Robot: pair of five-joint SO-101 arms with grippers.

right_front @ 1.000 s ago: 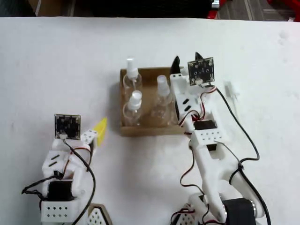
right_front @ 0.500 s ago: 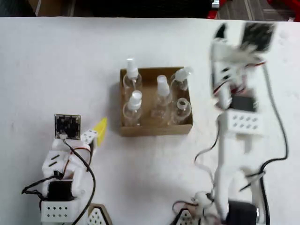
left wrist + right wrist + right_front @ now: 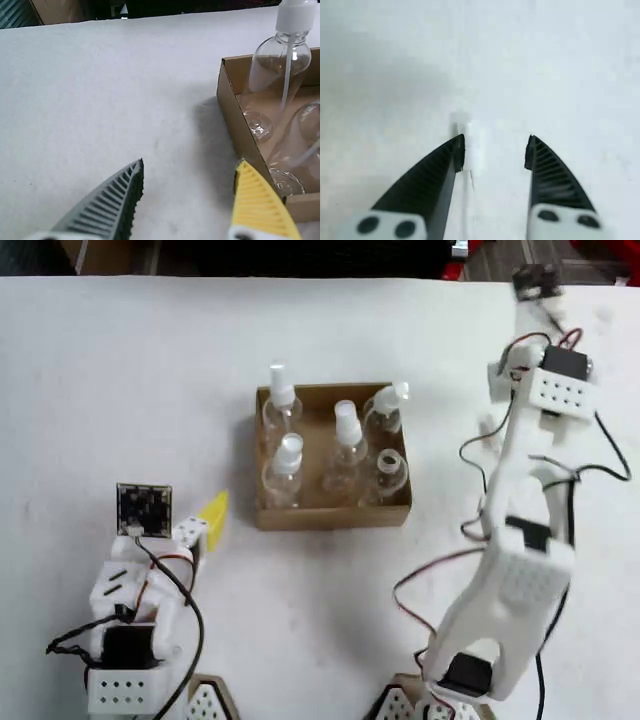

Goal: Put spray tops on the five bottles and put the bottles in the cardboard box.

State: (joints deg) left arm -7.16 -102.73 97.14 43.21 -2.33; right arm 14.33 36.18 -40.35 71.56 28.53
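White tabletop (image 3: 120,360) carries my brown cardboard box (image 3: 333,518), with five clear plastic bottles (image 3: 283,415) standing inside. Four wear white tops; the fifth bottle (image 3: 388,468) is uncapped. My right gripper (image 3: 494,145) gapes wide, gripping nothing, a loose white spray top (image 3: 468,142) lying on the table between its fingers. My left gripper (image 3: 190,167), equally spread and empty, sits just beside the box.

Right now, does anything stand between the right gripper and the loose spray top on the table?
Nothing visible does. The right gripper is open over the table, and the spray top lies beside one of its fingertips.

Bright, even light (shadows soft)
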